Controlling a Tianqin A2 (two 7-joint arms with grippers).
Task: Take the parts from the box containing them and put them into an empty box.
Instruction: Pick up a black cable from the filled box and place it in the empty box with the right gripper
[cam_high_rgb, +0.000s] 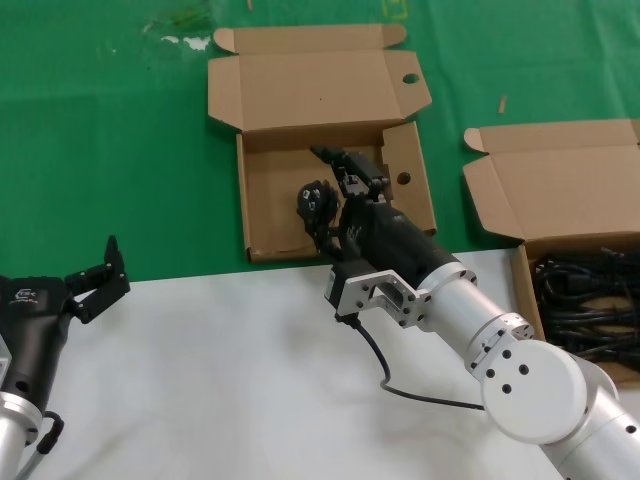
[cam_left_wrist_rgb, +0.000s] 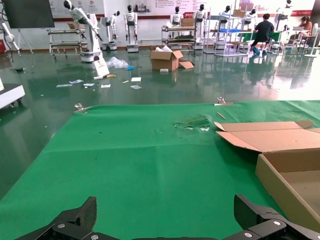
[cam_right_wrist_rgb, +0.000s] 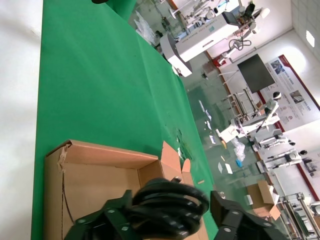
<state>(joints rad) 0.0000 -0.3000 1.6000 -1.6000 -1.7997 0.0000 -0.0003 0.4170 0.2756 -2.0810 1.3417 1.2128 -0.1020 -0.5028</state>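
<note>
One coil in hand: the right gripper (cam_high_rgb: 335, 205) is clamped on a bundled black cord coil (cam_high_rgb: 313, 198), fingers pressing it from both sides in the right wrist view (cam_right_wrist_rgb: 167, 207).
Key relation: coil and gripper hang directly over the floor of the empty box (cam_high_rgb: 275, 185); the bare cardboard lies below and toward 10 o'clock of the fingertips, so the coming move looks like a short lowering and release, not a carry.
Coil axis: bunched in the grasp; I cannot tell which way its long axis runs.
Nearer arm: the right arm, reaching from 5 o'clock across the white table (cam_high_rgb: 200, 370), is the only one at the box.
Left gripper (cam_high_rgb: 95, 280): fingers apart, holding nothing, parked at 8 o'clock on the white surface, well apart from both boxes; its wrist view shows green cloth (cam_left_wrist_rgb: 140, 160), a corner of the box and the lab beyond.
In the way: the notched side flap (cam_high_rgb: 408, 175) stands just beside the gripper at 3 o'clock; a sideways drift could brush it.
Source box (cam_high_rgb: 560, 170): at 3 o'clock of the scene, lid open, with the remaining parts (cam_high_rgb: 585, 300) piled inside, partly hidden by the right arm.
Farthest: the holed lid (cam_high_rgb: 310, 85) lies flat open at 12 o'clock.
</note>
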